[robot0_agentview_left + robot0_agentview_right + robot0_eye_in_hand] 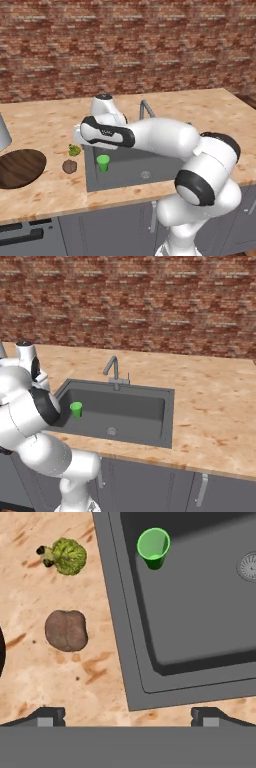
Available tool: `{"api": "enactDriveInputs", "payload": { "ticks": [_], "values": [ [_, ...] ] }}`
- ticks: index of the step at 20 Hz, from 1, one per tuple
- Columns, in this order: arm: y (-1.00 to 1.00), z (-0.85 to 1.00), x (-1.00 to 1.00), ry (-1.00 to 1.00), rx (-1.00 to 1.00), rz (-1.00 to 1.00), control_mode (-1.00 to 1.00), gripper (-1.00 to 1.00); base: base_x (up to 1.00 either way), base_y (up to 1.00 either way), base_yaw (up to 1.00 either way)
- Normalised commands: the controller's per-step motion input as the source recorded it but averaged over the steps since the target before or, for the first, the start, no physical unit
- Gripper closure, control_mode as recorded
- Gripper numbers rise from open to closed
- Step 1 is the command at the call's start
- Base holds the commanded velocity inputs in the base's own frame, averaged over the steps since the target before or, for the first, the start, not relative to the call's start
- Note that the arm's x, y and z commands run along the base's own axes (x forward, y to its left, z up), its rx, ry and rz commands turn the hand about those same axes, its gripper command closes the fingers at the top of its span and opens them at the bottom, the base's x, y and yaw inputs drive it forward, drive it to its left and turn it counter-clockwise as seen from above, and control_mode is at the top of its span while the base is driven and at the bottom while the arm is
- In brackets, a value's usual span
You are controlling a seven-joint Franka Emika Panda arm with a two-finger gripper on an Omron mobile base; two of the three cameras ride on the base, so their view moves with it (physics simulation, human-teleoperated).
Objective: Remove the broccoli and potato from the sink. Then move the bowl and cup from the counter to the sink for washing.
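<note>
Three of the four jobs looked done. Going left to right in the left base view, the brown bowl [20, 167] sat at about 9 o'clock on the counter [50, 125], well apart from the sink [125, 175]. It was not washed yet, so it was the one job left.

Next came the broccoli [74, 149] and the potato [69, 166]. Both lay on the counter, just beside the sink's left rim. They were near each other but not touching. In the hand view the broccoli [65, 556] was at about 11 o'clock and the potato [66, 630] at about 9 o'clock.

Then came the green cup [103, 162]. It stood upright inside the sink, near the left wall, at about 1 o'clock in the hand view [154, 546]. The drain [248, 566] was at about 2 o'clock, well apart from the cup.

The gripper [127, 717] hung above the sink's rim with its fingers [50, 716] spread wide. It held nothing.

I think the arm must next go left to fetch the bowl.
</note>
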Motion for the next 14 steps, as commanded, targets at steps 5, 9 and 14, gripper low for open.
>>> {"api": "enactDriveInputs", "payload": {
  "ticks": [5, 9, 14],
  "values": [
    [0.21, 0.0, -0.15, -0.02, 0.0, 0.0, -1.0, -1.0, 0.0, 0.0, 0.0],
    [0.23, 0.0, -0.15, -0.04, 0.01, 0.0, -1.0, -1.0, 0.0, 0.0, 0.0],
    [0.26, 0.0, -0.12, -0.09, 0.06, 0.0, -1.0, -1.0, 0.0, 0.0, 0.0]
  ]
}}
